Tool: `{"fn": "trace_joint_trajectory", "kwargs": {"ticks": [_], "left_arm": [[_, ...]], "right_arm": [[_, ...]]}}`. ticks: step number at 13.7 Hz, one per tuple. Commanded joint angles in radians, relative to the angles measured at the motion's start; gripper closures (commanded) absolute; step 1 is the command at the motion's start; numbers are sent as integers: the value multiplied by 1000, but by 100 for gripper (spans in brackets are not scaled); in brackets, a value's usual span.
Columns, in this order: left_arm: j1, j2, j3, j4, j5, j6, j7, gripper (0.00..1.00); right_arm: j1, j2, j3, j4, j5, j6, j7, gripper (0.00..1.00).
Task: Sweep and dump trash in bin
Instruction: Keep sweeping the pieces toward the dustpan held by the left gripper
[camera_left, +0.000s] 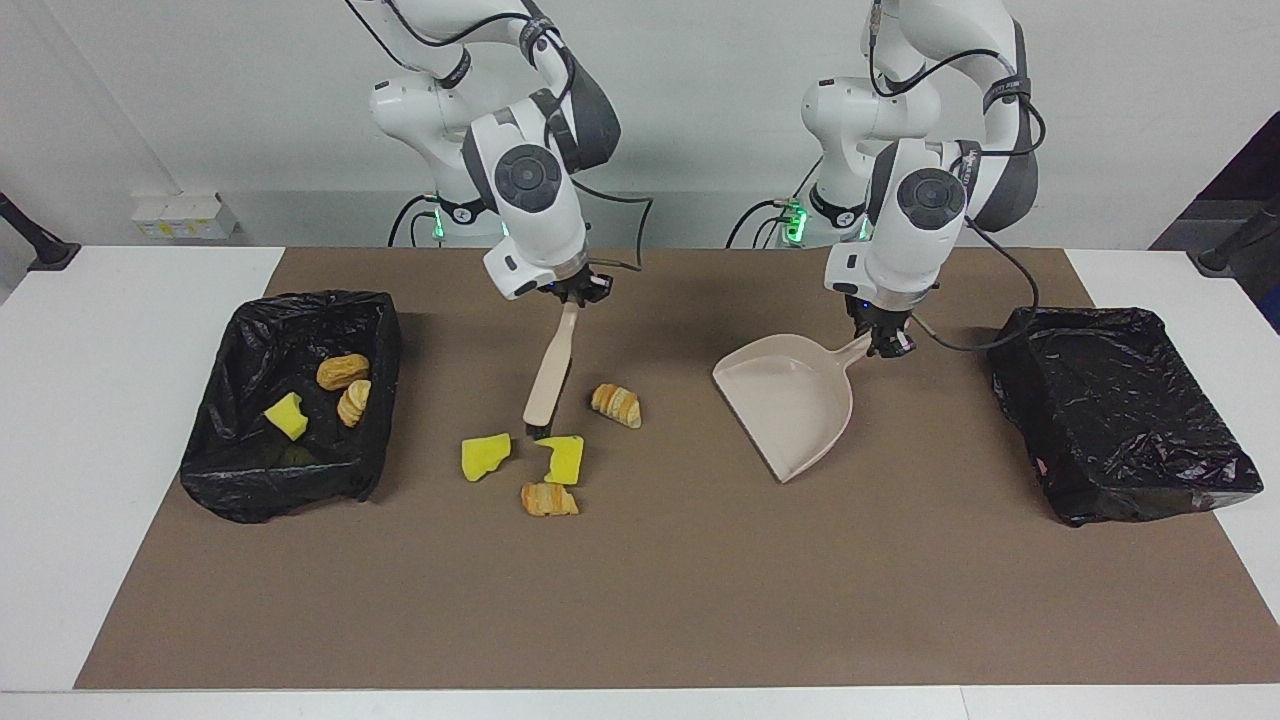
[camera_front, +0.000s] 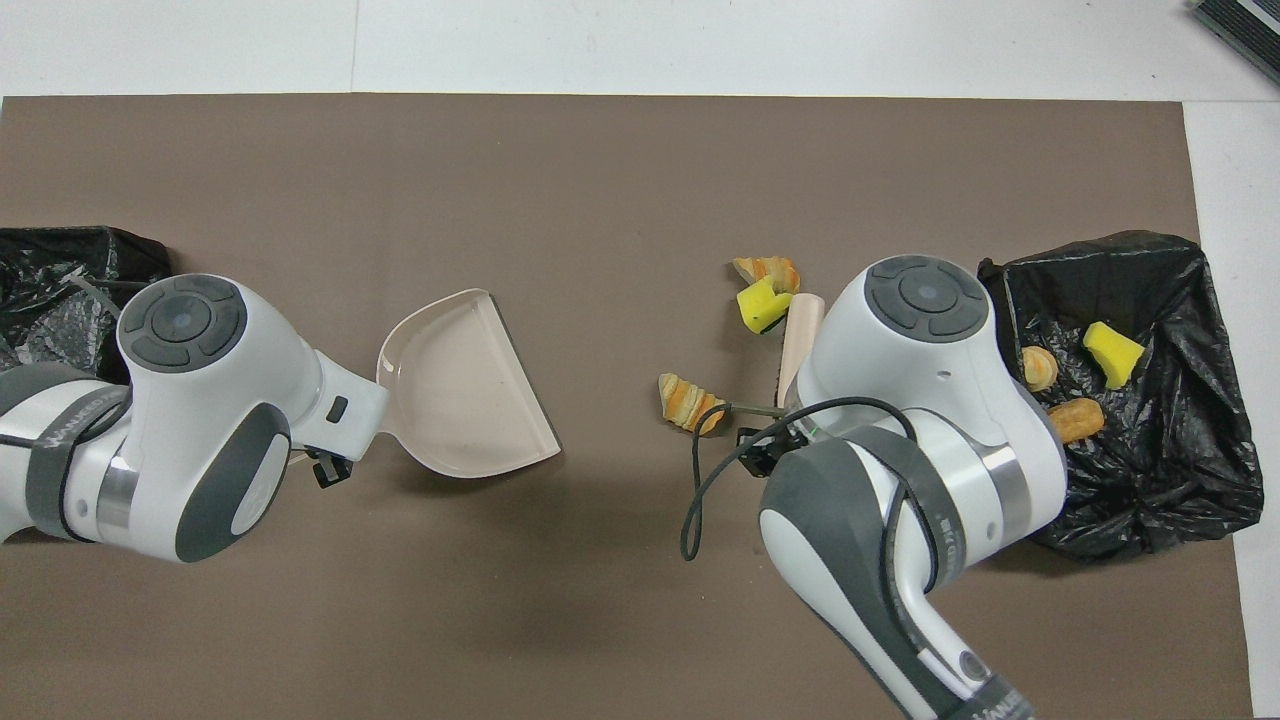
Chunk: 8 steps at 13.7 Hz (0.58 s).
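Observation:
My right gripper (camera_left: 578, 292) is shut on the beige brush (camera_left: 553, 370), whose bristle end touches the mat beside a yellow sponge chunk (camera_left: 563, 458). Several trash bits lie there: another sponge chunk (camera_left: 485, 456) and two croissant pieces (camera_left: 549, 499) (camera_left: 616, 404). My left gripper (camera_left: 888, 340) is shut on the handle of the beige dustpan (camera_left: 790, 405), its mouth turned toward the trash with bare mat between. The black-bagged bin (camera_left: 300, 300) at the right arm's end holds a sponge chunk (camera_left: 286, 415) and two croissant pieces (camera_left: 342, 371) (camera_left: 354, 402). In the overhead view the right arm hides part of the pile.
A second black-bagged bin (camera_left: 1100, 320) stands at the left arm's end, with nothing showing in it. The brown mat (camera_left: 650, 600) covers the table's middle, with white table (camera_left: 100, 400) at both ends.

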<state>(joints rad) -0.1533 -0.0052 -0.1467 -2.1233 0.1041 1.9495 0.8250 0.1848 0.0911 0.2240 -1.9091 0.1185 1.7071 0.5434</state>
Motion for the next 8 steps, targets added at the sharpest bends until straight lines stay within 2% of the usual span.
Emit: {"fn": "trace_joint_trajectory", "kwargs": {"ticks": [1,3,5,8], "left_arm": [[-17,-19,6,-30,5,38,-40,100],[-19,-12,4,-38,3,52,-55,100],[-37,-7,4,-70,2,142,-116,100],[-57,-9,4,-73,2,144,-112,100]], "right_arm": [[-54,6,11,-1,-62,8,-142,100],[-112,13,11,-7,-118,40,-280,100],[-152,16,11,-18,-199,61,-382,100],[-205,21,11,-39,-278,62,-453,100]]}}
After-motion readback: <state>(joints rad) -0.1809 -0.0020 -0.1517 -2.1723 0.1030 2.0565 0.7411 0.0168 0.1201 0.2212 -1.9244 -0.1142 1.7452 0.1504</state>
